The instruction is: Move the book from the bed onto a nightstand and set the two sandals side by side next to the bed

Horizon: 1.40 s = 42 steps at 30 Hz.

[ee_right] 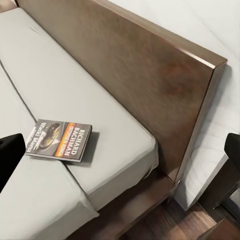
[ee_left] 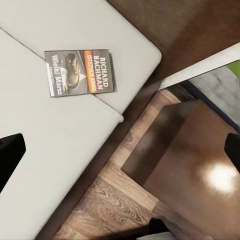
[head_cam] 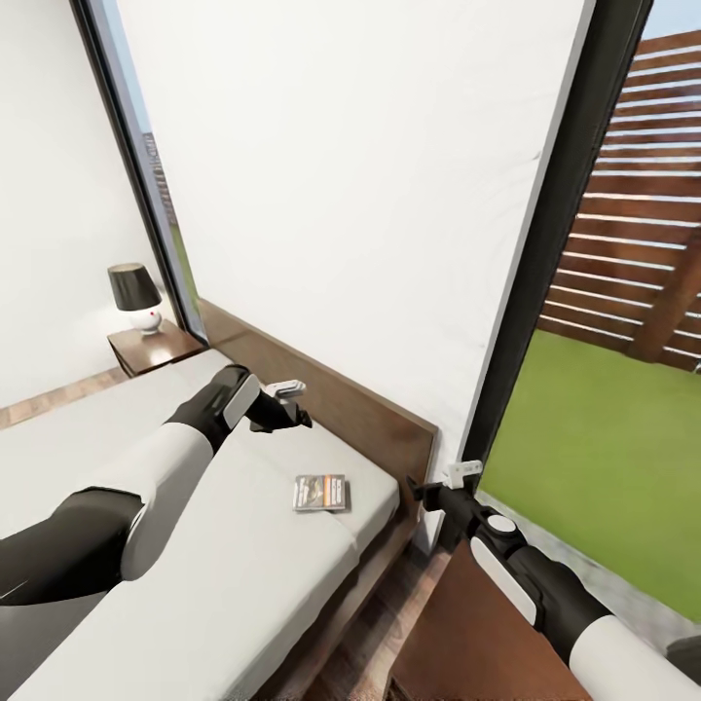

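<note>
Grey mattress [head_cam: 243,574]: book [head_cam: 321,492] near corner edge | left fingers [ee_left: 10,160] spread | right fingers [ee_right: 10,155] seemingly spread, empty

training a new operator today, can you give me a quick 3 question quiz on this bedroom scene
1. True or false: the book lies on the bed.
2. What stands on the far nightstand?
3. Which gripper is nearer the book: A) left gripper B) right gripper

Key: 1 true, near the headboard. 2 a lamp with a dark shade. 3 A, hovering over the mattress.
</note>
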Available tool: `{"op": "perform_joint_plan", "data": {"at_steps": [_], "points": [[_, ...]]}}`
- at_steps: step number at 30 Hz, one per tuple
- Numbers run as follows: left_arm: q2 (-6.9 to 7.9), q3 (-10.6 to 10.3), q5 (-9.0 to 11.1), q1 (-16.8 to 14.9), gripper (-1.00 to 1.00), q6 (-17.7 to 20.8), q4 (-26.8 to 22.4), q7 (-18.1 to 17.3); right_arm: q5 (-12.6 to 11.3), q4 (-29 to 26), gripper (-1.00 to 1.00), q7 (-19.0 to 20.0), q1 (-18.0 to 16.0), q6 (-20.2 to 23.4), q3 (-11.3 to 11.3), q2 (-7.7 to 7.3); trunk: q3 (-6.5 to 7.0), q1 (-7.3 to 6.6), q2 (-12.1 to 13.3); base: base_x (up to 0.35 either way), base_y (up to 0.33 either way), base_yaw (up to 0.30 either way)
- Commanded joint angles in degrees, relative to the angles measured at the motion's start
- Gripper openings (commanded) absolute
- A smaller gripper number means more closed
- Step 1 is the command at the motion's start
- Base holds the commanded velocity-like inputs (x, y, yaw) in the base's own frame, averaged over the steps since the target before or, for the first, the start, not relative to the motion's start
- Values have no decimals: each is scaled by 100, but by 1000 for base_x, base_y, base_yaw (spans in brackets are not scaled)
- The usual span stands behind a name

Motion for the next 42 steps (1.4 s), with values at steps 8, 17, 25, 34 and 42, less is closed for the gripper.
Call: {"op": "perform_joint_plan", "data": {"at_steps": [8, 17, 25, 34, 42], "points": [[8, -26, 6, -6, 100, -42, -3, -7, -45, -9, 100, -30, -7, 19, 15, -10, -86, 4, -14, 0, 0, 0], [9, -29, 4, -6, 100, -297, -3, -7, -45, -22, 100, -29, -6, 19, 10, -28, -167, 4, -14, 0, 0, 0], [5, -23, 2, -6, 100, -553, -29, 1, -29, -87, 100, -8, -9, 19, 4, -45, -240, 4, -14, 0, 0, 0], [-30, -16, 8, -6, 100, -578, -90, 2, -28, -137, 100, -3, -8, 38, 2, -53, -322, 4, -14, 0, 0, 0], [-100, -17, 2, -6, 100, -580, -235, 5, -33, -163, 100, 10, -8, 63, 14, -47, -394, 4, -14, 0, 0, 0]]}}
